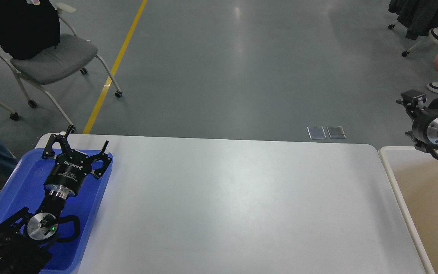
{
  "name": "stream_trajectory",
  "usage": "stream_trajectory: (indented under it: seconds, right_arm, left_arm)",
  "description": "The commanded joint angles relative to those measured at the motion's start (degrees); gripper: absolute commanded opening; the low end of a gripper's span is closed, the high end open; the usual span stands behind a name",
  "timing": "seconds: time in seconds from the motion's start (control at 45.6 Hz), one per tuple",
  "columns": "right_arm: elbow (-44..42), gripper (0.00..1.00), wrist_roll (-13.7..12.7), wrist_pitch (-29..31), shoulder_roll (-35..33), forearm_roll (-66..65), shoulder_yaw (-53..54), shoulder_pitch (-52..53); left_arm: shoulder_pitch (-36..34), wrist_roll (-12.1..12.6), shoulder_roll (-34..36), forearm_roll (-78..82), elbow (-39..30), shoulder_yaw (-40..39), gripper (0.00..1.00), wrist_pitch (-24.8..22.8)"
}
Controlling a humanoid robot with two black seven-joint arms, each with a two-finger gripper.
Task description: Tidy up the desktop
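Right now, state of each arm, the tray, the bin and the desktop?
left gripper: open, fingers spread, over the far end of the blue tray
right gripper: small and dark at the right edge, open or shut cannot be told
blue tray: flat on the desktop's left end, nothing visible in it
beige bin: right of the desktop, visible part bare
desktop: white, nothing loose on it

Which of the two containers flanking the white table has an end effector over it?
The blue plastic tray on the left: the left end effector, fingers spread, hangs over it. The beige white-rimmed bin sits right; the right end effector is beyond it.
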Motion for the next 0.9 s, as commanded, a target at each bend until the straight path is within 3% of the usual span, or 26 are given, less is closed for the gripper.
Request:
stream_trajectory:
  seconds: [0.0,0.329,0.614,0.878]
  right_arm:
    - [0.62,1.0,0.06,-0.02,6.19,2.18,1.07,3.59]
    - [-4.04,1.0,0.15,0.15,16.3,15.28,12.74,4.47]
    - [-7.73,1.0,0.23,1.03,24.65,15.81,34.37,-3.87]
    - [-9.14,1.0,0.23,1.21,27.37,15.81,41.76,-8.62]
  left_arm:
    - [0.0,0.0,0.0,0.0,0.0,0.01,0.99,0.0]
    - [0.0,0.0,0.0,0.0,0.0,0.01,0.99,0.0]
    - [-0.09,0.0,0.0,0.0,0.0,0.01,0.99,0.0]
    - [0.0,0.0,0.0,0.0,0.0,0.01,0.99,-0.09]
